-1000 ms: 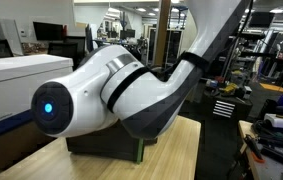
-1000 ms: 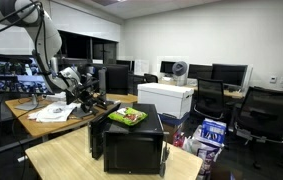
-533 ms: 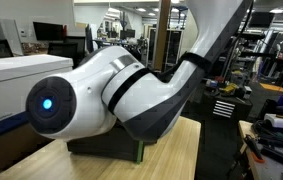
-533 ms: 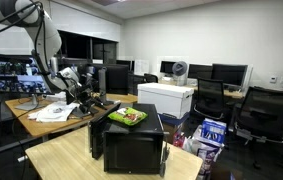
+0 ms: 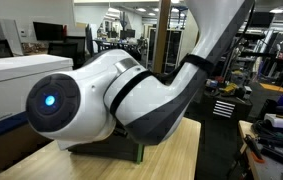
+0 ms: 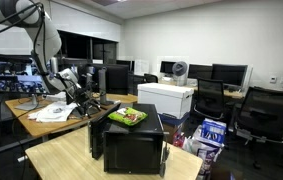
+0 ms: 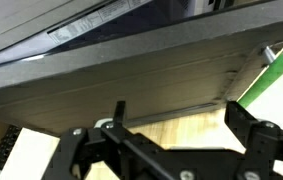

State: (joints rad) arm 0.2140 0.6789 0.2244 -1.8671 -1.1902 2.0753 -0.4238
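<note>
In the wrist view my gripper (image 7: 181, 132) is open, with its two black fingers (image 7: 244, 120) wide apart and only bare light wood of the table (image 7: 171, 130) between them. A dark ridged panel (image 7: 131, 70) fills the view just beyond the fingertips. A green and white object (image 7: 281, 72) shows at the right edge. In an exterior view the gripper (image 6: 79, 95) hangs low by the open door of a black box, next to black gear (image 6: 96, 103) and papers (image 6: 53, 112). It holds nothing.
A black box (image 6: 131, 142) with a green packet (image 6: 128, 117) on top stands on the near wooden table. Behind it are a white box (image 6: 166, 98), monitors and office chairs (image 6: 256, 115). The arm's white link (image 5: 91, 95) fills an exterior view.
The arm's big white link has shifted slightly in the close exterior view. The gripper stays open and nothing has been picked up.
</note>
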